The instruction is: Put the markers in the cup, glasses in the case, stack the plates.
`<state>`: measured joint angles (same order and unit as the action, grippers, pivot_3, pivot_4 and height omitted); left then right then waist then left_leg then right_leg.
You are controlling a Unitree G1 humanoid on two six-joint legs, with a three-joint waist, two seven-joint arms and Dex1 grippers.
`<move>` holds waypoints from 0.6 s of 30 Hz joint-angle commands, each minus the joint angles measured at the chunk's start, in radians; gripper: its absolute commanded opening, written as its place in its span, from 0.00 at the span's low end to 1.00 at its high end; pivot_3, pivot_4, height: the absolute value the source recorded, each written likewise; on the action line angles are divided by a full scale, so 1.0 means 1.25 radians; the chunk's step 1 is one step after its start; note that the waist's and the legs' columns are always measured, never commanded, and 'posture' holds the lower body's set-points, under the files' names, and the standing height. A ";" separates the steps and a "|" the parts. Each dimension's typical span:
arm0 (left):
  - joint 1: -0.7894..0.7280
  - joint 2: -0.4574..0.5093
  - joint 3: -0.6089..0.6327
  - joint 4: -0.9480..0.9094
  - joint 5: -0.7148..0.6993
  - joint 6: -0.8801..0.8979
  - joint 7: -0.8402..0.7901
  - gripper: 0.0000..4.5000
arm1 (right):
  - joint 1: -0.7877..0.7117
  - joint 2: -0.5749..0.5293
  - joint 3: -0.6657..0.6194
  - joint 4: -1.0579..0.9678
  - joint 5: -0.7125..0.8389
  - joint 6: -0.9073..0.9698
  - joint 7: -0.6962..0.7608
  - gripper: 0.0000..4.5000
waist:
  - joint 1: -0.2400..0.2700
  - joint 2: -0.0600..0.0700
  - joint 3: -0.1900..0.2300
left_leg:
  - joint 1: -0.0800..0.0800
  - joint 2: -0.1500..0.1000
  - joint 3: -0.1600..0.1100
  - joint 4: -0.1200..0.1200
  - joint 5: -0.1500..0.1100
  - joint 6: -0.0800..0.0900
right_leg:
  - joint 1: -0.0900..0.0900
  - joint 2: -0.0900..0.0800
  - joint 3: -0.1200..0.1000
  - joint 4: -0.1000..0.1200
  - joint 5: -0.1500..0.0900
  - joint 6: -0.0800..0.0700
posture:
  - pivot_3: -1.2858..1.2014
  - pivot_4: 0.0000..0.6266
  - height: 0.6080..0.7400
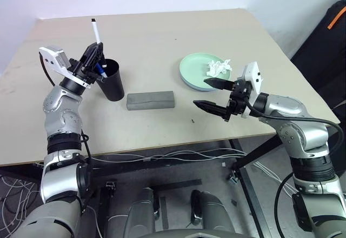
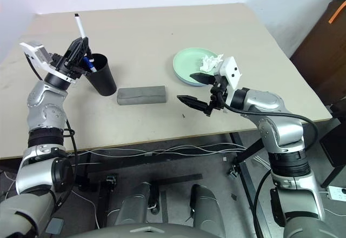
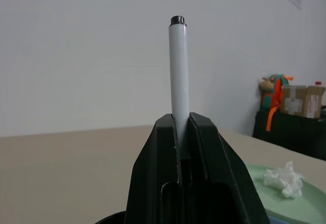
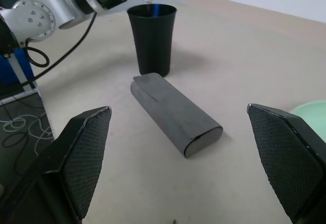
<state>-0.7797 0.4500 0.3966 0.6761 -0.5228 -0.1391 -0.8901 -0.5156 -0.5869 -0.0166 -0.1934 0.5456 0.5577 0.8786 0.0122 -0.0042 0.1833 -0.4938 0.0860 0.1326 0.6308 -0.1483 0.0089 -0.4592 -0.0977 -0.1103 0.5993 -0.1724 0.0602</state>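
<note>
With the plates stacked and the case closed on the desk, a blue-capped marker is seen in the cup, above which the black-capped marker is clamped in the left gripper's fingers, while the right gripper's fingers are spread empty.

No text, label, brand, number or sign can be read on anything in view
</note>
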 commanded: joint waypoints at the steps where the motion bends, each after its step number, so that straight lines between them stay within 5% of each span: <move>1: -0.022 0.010 -0.001 0.013 0.010 -0.031 -0.010 0.00 | 0.000 -0.013 -0.029 -0.041 0.003 -0.010 -0.008 1.00 | 0.000 0.000 0.000 | 0.000 0.000 0.000 0.000 0.000 0.000 | 0.000 0.000 0.000 0.000 0.000 0.000 | 0.52 0.24 0.99; 18: -0.014 0.004 -0.009 0.026 0.027 -0.038 -0.002 0.00 | 0.005 -0.024 -0.029 -0.046 0.009 -0.006 -0.019 1.00 | 0.000 0.000 0.000 | 0.000 0.000 0.000 0.000 0.000 0.000 | 0.000 0.000 0.000 0.000 0.000 0.000 | 0.52 0.24 0.99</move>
<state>-0.7865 0.4496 0.3852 0.7293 -0.4888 -0.1777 -0.8914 -0.5046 -0.6067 -0.0184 -0.2052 0.5457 0.5581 0.8575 0.0123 -0.0042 0.1833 -0.4936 0.0860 0.1324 0.6311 -0.1482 0.0090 -0.4590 -0.0977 -0.1103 0.5996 -0.1723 0.0602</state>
